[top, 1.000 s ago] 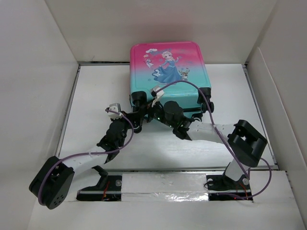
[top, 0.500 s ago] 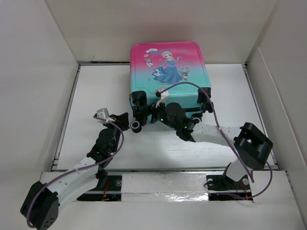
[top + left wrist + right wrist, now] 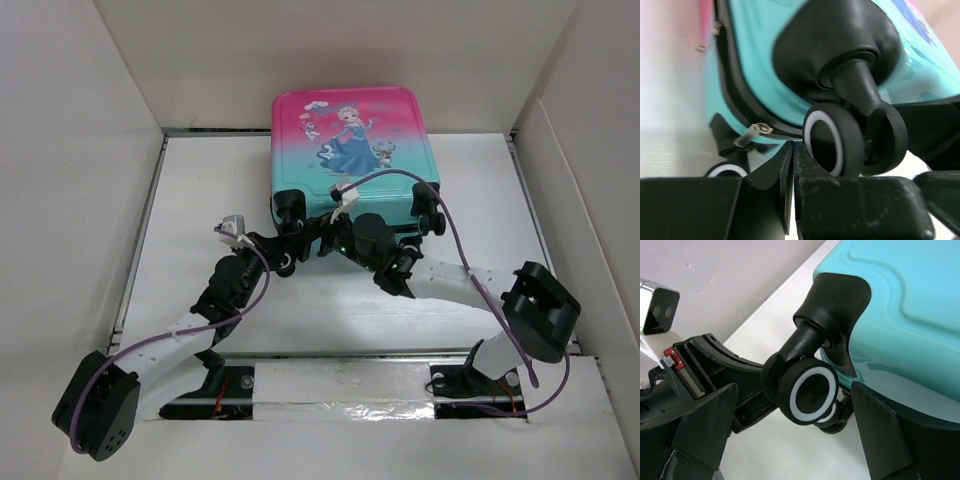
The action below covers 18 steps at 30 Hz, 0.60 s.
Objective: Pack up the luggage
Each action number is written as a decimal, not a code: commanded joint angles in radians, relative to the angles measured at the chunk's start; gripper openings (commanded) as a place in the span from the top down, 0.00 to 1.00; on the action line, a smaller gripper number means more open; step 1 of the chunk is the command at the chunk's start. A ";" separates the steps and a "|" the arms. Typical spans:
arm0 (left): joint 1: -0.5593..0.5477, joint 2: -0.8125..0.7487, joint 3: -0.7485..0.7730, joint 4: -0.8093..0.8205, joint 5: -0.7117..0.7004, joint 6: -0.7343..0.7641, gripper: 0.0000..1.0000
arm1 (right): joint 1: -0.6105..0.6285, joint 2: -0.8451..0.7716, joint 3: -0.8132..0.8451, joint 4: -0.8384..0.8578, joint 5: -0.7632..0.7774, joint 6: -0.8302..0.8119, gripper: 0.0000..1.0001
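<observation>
The luggage [image 3: 350, 150] lies flat and closed at the back of the table, princess print up, wheels toward me. My left gripper [image 3: 280, 247] is shut and empty, its tips [image 3: 792, 146] just beside the near-left wheel [image 3: 832, 145], under the teal shell. A zipper pull [image 3: 753, 134] hangs from the black seam to the left of them. My right gripper [image 3: 312, 238] is open, reaching in from the right. Its fingers [image 3: 710, 425] stand either side of the same corner wheel [image 3: 810, 392] without touching it. The teal shell [image 3: 905, 315] fills the upper right of that view.
White walls box in the table [image 3: 210, 190] on the left, back and right. The left arm's wrist [image 3: 695, 375] sits close to the left of the right gripper. A second wheel pair [image 3: 432, 220] is at the case's near-right corner. Purple cables loop over both arms.
The left gripper drew back to the left half a second ago and has come forward again to the near-left wheel. The right arm's elbow has shifted a little right; its gripper stays at the wheel.
</observation>
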 commanded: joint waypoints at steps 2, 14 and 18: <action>0.005 0.008 0.055 0.144 0.106 -0.016 1.00 | -0.001 -0.004 0.038 -0.002 -0.001 0.005 0.00; 0.005 0.054 0.060 0.211 0.154 -0.033 1.00 | -0.019 0.100 0.179 -0.117 -0.063 0.006 0.00; 0.005 0.062 0.048 0.251 0.182 -0.046 1.00 | -0.019 0.114 0.198 -0.143 -0.050 0.014 0.00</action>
